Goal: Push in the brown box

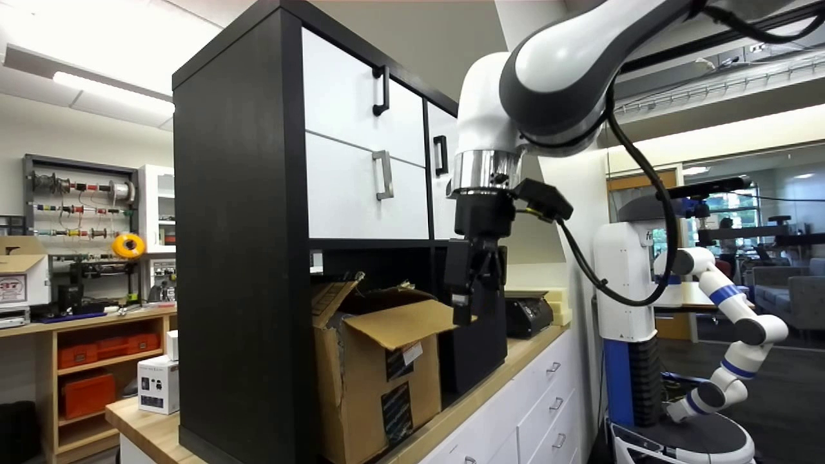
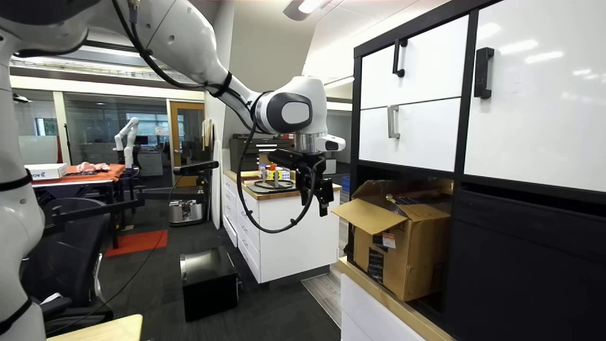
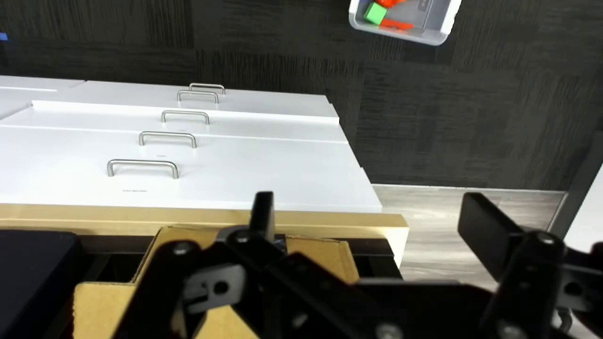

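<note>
The brown box (image 1: 380,386) is a tan cardboard carton with raised top flaps and dark printed labels on its front. It stands in a lower compartment of the black cabinet (image 1: 235,258), and its front part sticks out over the wooden counter edge. It also shows in an exterior view (image 2: 416,255) and in the wrist view (image 3: 325,254), partly behind the fingers. My gripper (image 1: 474,290) points down, near the height of the front flap. In an exterior view the gripper (image 2: 319,199) is apart from the flap. In the wrist view the gripper (image 3: 374,212) is open and empty between its fingers.
The cabinet has white upper doors with handles (image 2: 394,121). A dark bin (image 1: 474,341) fills the compartment beside the box. White drawers (image 3: 188,160) with metal handles lie below the wooden counter (image 2: 393,298). A grey tray (image 3: 410,21) with coloured pieces shows in the wrist view.
</note>
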Robot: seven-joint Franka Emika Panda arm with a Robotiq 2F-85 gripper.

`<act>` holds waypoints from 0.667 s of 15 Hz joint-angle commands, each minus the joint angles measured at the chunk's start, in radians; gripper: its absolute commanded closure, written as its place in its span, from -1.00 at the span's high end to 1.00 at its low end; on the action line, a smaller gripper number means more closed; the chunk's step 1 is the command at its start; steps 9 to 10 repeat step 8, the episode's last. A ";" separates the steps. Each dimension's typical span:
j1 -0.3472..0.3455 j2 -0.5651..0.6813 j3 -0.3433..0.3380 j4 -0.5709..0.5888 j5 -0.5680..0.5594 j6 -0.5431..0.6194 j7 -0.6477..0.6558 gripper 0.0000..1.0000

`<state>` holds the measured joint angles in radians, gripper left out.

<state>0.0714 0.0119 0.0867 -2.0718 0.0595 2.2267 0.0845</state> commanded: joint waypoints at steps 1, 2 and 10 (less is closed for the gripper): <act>0.008 -0.114 0.004 -0.042 0.022 -0.163 -0.025 1.00; 0.008 -0.133 0.003 -0.046 0.026 -0.203 -0.029 1.00; 0.006 -0.150 0.001 -0.040 0.011 -0.271 -0.023 1.00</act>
